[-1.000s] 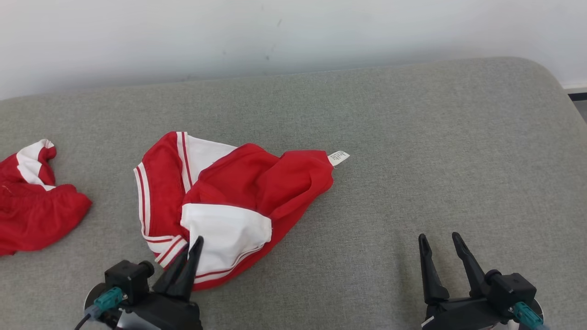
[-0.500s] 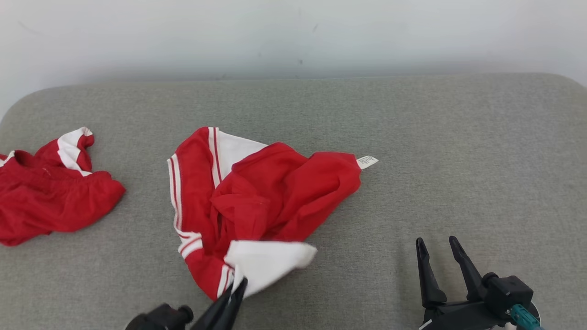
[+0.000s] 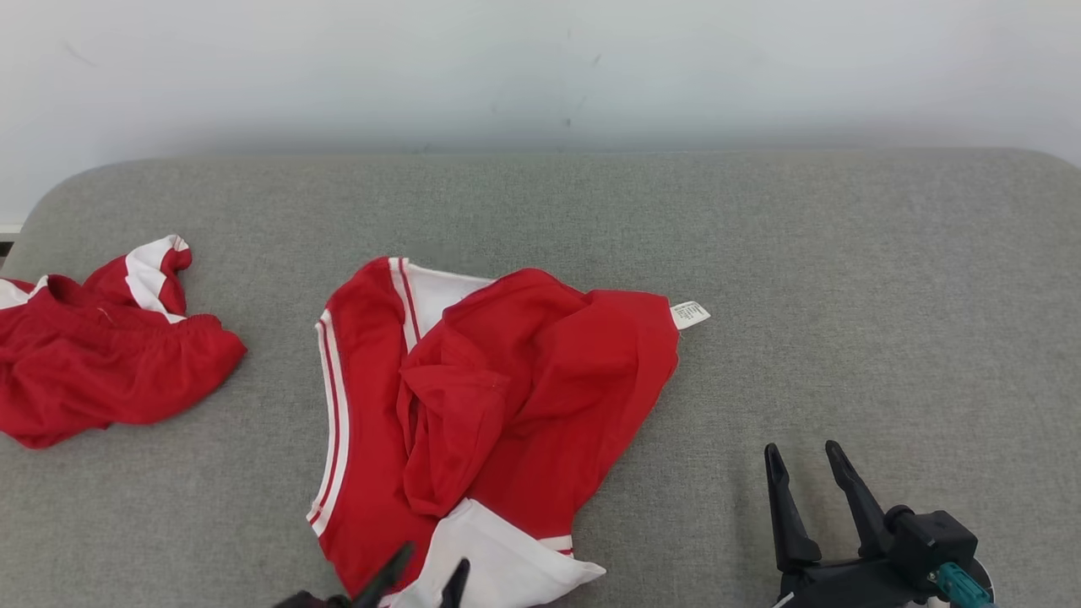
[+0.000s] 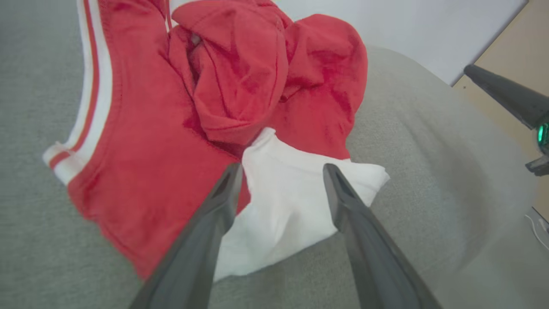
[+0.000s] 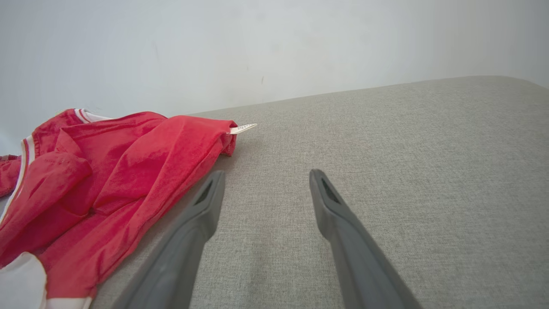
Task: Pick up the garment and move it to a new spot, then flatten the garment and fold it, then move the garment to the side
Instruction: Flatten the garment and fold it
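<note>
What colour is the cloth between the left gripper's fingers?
White cloth patch, clearest in the left wrist view.

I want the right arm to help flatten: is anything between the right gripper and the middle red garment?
Nothing visible: bare grey cushion lies between the right gripper and the garment.

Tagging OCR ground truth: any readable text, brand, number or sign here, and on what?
Care tag at the red garment's right corner: dark printed lines, too small to read.
No other text: none on the second red garment, the grey surface or the wall.
</note>
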Robot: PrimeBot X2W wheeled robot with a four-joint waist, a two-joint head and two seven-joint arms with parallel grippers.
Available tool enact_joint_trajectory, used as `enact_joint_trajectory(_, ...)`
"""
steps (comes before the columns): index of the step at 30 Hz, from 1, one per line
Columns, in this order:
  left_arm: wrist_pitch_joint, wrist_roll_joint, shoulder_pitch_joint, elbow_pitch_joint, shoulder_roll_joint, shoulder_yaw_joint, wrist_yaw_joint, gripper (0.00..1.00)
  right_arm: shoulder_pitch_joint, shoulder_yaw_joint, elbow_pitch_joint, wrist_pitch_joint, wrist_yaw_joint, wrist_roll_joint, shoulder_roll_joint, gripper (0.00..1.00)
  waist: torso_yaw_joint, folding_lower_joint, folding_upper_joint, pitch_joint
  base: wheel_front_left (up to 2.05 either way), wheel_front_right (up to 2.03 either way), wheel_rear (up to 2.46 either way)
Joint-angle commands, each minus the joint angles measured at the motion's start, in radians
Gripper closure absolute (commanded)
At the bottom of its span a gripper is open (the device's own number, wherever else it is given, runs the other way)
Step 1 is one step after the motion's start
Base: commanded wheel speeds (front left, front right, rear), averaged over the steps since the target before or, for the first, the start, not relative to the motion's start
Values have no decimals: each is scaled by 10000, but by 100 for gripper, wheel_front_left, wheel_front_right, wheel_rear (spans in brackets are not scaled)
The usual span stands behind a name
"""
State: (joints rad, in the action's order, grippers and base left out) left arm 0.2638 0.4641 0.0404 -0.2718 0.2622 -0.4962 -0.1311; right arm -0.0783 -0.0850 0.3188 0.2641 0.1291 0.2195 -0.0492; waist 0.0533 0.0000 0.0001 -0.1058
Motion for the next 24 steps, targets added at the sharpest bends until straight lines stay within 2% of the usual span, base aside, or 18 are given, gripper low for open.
enact_joint_trajectory(1,9,-178,-21,286,-22,277,11,0,93,34,24,5,32,-112,-21,0,-8,0,-1,52,0,0,0)
enact_joint_trajectory(7,9,-350,278,964,-17,1274,11,0,112,28,80,4,32,-106,-20,0,-47,0,-1,134,0,0,0)
enact_joint_trajectory(12,9,-504,1143,1056,326,1989,10,0,14,-62,93,4,32,-48,-23,0,-241,0,-1,106,0,0,0)
enact_joint_trajectory(24,-28,81,4101,-218,2049,2129,12,0,-338,-165,-54,4,32,190,-20,0,-1221,0,-1,-771,0,0,0)
